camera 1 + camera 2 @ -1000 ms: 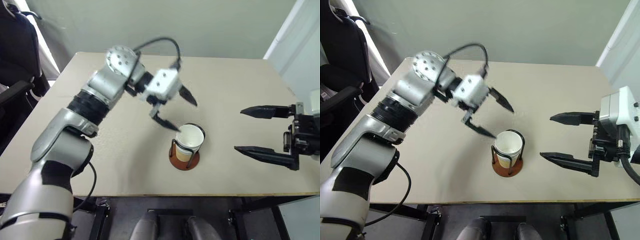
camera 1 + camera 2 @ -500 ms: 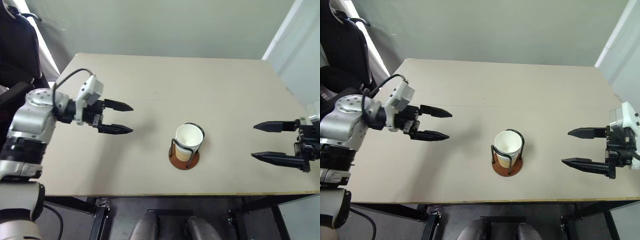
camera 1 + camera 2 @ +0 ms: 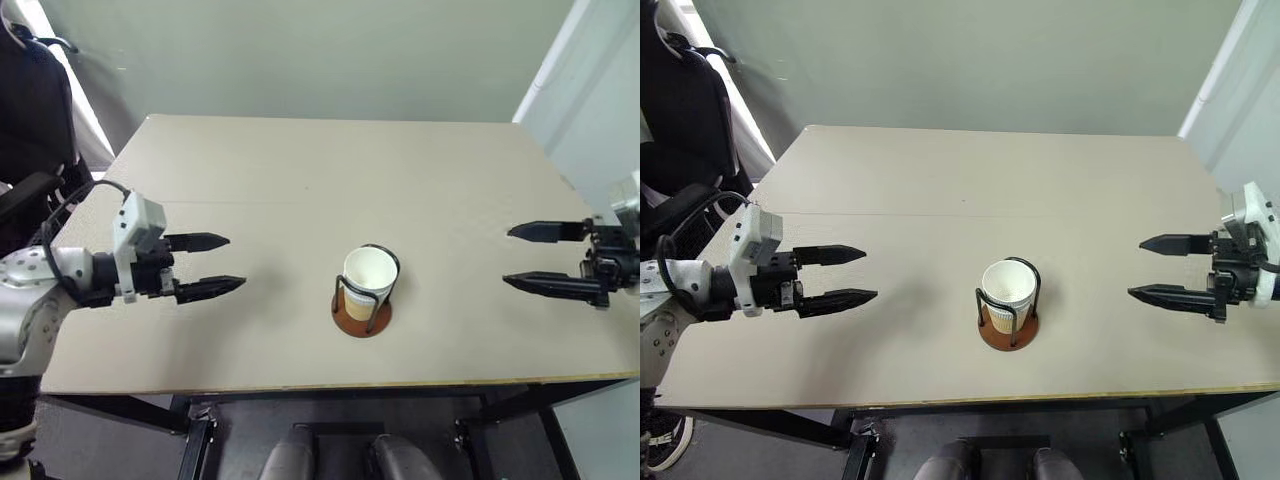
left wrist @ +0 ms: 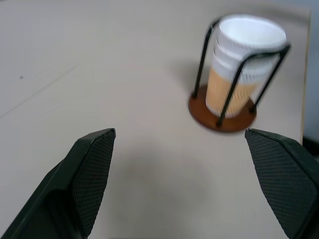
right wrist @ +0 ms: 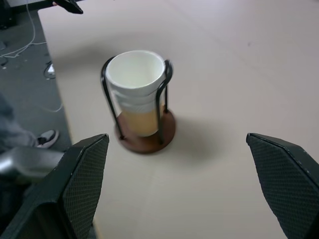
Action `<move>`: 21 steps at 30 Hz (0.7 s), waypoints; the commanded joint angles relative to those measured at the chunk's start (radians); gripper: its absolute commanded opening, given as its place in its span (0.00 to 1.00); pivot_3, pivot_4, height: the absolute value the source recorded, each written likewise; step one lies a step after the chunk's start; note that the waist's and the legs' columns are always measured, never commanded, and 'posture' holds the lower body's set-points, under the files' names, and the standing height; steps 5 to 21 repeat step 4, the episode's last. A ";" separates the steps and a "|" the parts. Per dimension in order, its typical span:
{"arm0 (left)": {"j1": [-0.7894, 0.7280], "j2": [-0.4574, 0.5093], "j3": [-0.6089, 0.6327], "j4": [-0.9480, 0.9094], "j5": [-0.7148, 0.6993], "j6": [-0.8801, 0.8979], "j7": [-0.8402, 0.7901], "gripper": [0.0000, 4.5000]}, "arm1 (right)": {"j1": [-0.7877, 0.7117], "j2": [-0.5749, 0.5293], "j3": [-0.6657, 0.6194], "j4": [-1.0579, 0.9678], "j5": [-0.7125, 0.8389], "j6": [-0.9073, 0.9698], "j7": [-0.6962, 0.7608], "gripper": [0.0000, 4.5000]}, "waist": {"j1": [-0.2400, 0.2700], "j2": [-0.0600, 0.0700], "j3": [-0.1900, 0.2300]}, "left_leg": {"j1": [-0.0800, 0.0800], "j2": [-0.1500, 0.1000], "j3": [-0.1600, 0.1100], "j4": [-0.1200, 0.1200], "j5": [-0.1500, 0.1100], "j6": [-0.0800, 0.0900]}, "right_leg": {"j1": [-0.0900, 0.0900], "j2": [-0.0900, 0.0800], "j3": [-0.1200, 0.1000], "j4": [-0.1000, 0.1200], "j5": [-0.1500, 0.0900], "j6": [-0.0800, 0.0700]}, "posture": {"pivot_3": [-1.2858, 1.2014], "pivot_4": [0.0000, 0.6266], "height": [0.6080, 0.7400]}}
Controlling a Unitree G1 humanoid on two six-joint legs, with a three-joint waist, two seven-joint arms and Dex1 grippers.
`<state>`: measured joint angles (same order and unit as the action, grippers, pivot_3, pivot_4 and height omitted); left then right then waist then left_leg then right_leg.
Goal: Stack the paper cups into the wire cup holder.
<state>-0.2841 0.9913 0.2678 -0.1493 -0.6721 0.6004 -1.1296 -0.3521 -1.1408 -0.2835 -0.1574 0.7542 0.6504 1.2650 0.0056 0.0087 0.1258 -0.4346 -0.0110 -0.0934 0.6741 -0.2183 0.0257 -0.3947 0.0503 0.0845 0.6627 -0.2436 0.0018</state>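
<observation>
Near table edge, about centre: wire cup holder [image 3: 361, 305], reddish-brown disc base flat on the tabletop, thin black wire loops rising upright around its load. Nested inside: the paper cups [image 3: 367, 283], seated upright within the loops, tan-yellow side showing low between the wires, stepped white rim bands above, white interior open upward. Stack seen from the left wrist view [image 4: 242, 64] and from the right wrist view [image 5: 135, 92], topmost rim about level with the tops of the wire loops. Exact count of nested cups hard to read; at least two rim bands visible.

Same depth, left side of the table: left gripper [image 3: 207, 265], held above the surface, two black fingers spread wide apart, empty, pointed toward the holder, well apart from it. White camera block mounted behind the fingers, black cable looping back along the arm.

Same depth, right side: right gripper [image 3: 545, 256], well above the table near its right edge, fingers likewise spread wide, empty, pointed inward toward the holder, well apart from it.

Supporting surface: table [image 3: 330, 170], pale beige top, faint seam line across the left half, bare beyond the holder to the far edge.

Beyond the far edge: grey-green wall [image 3: 300, 50]. Far left: dark chair [image 3: 35, 110].
</observation>
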 commanded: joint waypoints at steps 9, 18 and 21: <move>-0.020 -0.016 0.056 -0.059 -0.027 0.022 0.070 0.99 | -0.125 0.069 0.075 0.051 -0.073 -0.072 -0.009 1.00 | -0.001 0.000 0.000 | 0.000 0.000 0.000 -0.006 0.001 -0.001 | -0.001 0.000 0.000 0.000 0.001 0.000 | 0.52 0.24 1.00; -0.020 -0.016 0.056 -0.059 -0.027 0.022 0.070 0.99 | -0.125 0.069 0.075 0.051 -0.073 -0.072 -0.009 1.00 | -0.001 0.000 0.000 | 0.000 0.000 0.000 -0.006 0.001 -0.001 | -0.001 0.000 0.000 0.000 0.001 0.000 | 0.52 0.24 1.00; -0.020 -0.016 0.056 -0.059 -0.027 0.022 0.070 0.99 | -0.125 0.069 0.075 0.051 -0.073 -0.072 -0.009 1.00 | -0.001 0.000 0.000 | 0.000 0.000 0.000 -0.006 0.001 -0.001 | -0.001 0.000 0.000 0.000 0.001 0.000 | 0.52 0.24 1.00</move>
